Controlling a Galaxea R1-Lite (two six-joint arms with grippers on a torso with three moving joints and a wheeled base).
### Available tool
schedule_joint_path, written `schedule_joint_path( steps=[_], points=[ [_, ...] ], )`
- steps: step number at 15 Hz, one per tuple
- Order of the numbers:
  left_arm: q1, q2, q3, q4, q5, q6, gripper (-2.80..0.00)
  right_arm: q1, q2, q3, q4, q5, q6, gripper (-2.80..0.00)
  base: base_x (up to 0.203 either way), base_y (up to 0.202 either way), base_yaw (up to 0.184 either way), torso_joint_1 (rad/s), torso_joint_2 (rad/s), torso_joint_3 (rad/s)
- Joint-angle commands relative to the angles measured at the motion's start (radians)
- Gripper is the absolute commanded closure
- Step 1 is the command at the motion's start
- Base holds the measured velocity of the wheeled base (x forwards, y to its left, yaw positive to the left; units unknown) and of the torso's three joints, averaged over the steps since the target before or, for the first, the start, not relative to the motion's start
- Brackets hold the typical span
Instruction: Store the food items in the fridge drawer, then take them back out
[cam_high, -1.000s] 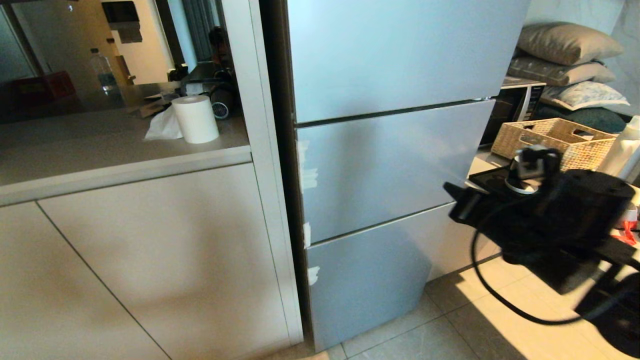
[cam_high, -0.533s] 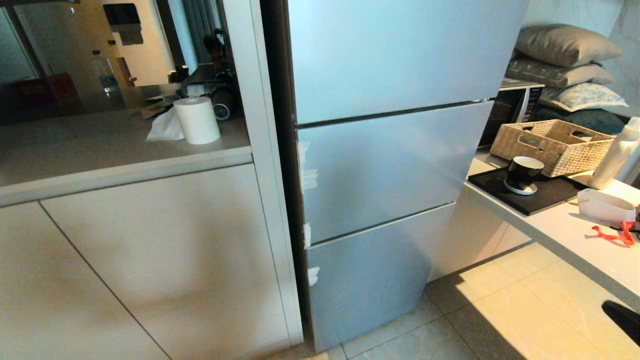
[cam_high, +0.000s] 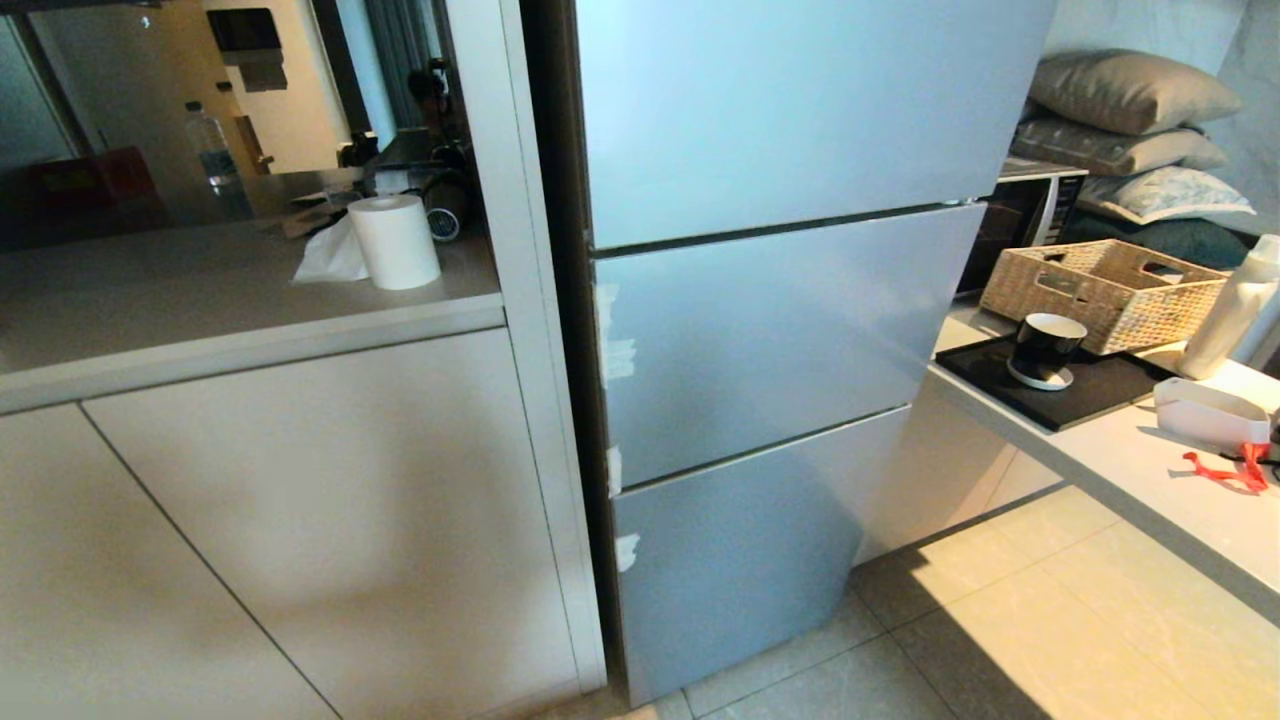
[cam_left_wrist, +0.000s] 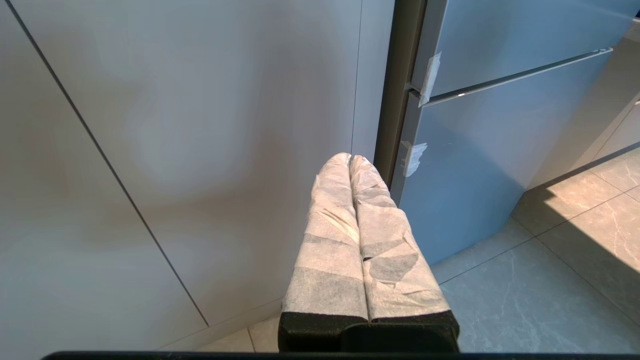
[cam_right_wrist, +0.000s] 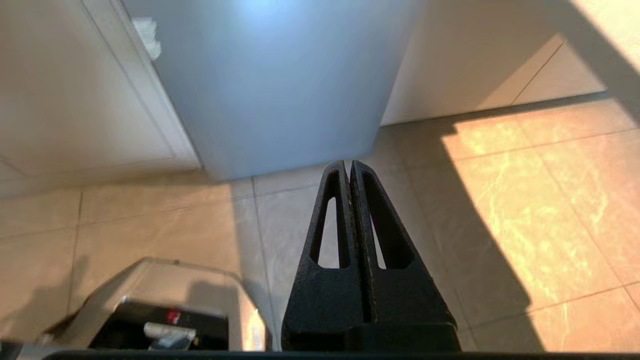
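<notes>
The fridge (cam_high: 790, 330) stands shut, its pale blue door panels closed; the fridge drawer and the food items are out of view. Neither arm shows in the head view. My left gripper (cam_left_wrist: 350, 159), its fingers wrapped in white cloth, is shut and empty, low before the cabinet beside the fridge's lower door (cam_left_wrist: 480, 165). My right gripper (cam_right_wrist: 348, 164) has black fingers pressed together, shut on nothing. It hangs over the tiled floor (cam_right_wrist: 525, 210) just short of the fridge's bottom corner (cam_right_wrist: 280, 90).
A counter (cam_high: 230, 290) left of the fridge carries a paper roll (cam_high: 394, 240). To the right, a table (cam_high: 1150, 480) holds a wicker basket (cam_high: 1105, 290), a cup (cam_high: 1045, 348) on a black mat, a white container (cam_high: 1210, 414) and a red strap (cam_high: 1225, 470). My base (cam_right_wrist: 160, 310) shows below the right gripper.
My right arm, raised before the table a second ago, has dropped down out of the head view. The fridge and the table's things have not moved.
</notes>
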Motion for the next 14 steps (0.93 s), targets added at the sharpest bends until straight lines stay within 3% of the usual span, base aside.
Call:
schedule_joint_path(
  steps=[1, 6, 9, 14],
  points=[
    [0.0, -0.002, 0.002, 0.0, 0.0, 0.0, 0.0, -0.052, -0.029, 0.003, 0.002, 0.002, -0.001, 0.0, 0.0, 0.0, 0.0, 0.0, 0.0, 0.0],
    [0.0, -0.003, 0.002, 0.0, 0.0, 0.0, 0.0, -0.105, -0.281, 0.004, 0.003, 0.039, -0.044, 0.0, 0.0, 0.0, 0.0, 0.0, 0.0, 0.0],
    [0.0, -0.002, 0.002, 0.0, 0.0, 0.0, 0.0, -0.109, -0.286, 0.005, 0.006, -0.003, 0.043, 0.0, 0.0, 0.0, 0.0, 0.0, 0.0, 0.0],
    [0.0, -0.002, 0.002, 0.0, 0.0, 0.0, 0.0, -0.109, -0.286, 0.005, 0.001, -0.015, 0.099, 0.0, 0.0, 0.0, 0.0, 0.0, 0.0, 0.0]
  ],
)
